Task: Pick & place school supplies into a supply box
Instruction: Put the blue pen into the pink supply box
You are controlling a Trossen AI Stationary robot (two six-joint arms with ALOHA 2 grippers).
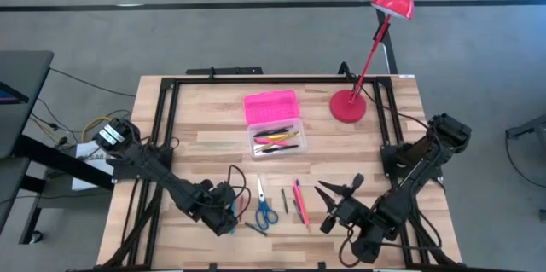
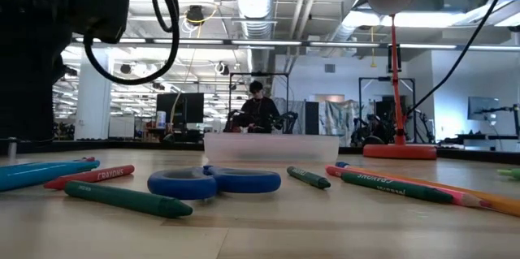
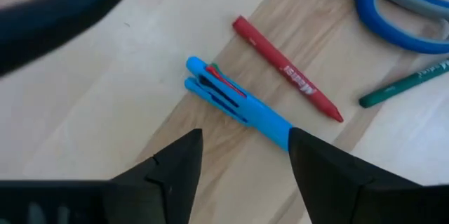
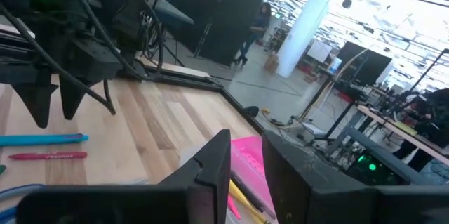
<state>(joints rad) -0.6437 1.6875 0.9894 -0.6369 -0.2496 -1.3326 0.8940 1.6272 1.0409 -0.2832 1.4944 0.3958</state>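
The supply box [image 1: 273, 124] lies at the table's middle, its pink lid [image 1: 271, 105] flipped open toward the far edge and its clear base [image 1: 277, 141] holding several pens. Near the front edge lie a blue pen [image 3: 235, 97], a red crayon [image 3: 286, 69], blue-handled scissors [image 1: 264, 212], a green crayon [image 3: 407, 82] and a pink pen [image 1: 299, 202]. My left gripper [image 3: 243, 138] points down, open, just above the blue pen's end; in the right wrist view its fingertips [image 4: 52, 112] stand clear of the pen. My right gripper [image 1: 339, 188] is level and open, aimed toward the box.
A red desk lamp's round base [image 1: 347, 106] stands right of the box, and its arm leans over the far right corner. A black frame [image 1: 171, 93] borders the tabletop. More crayons [image 2: 398, 186] lie near the right gripper. People show in the room beyond.
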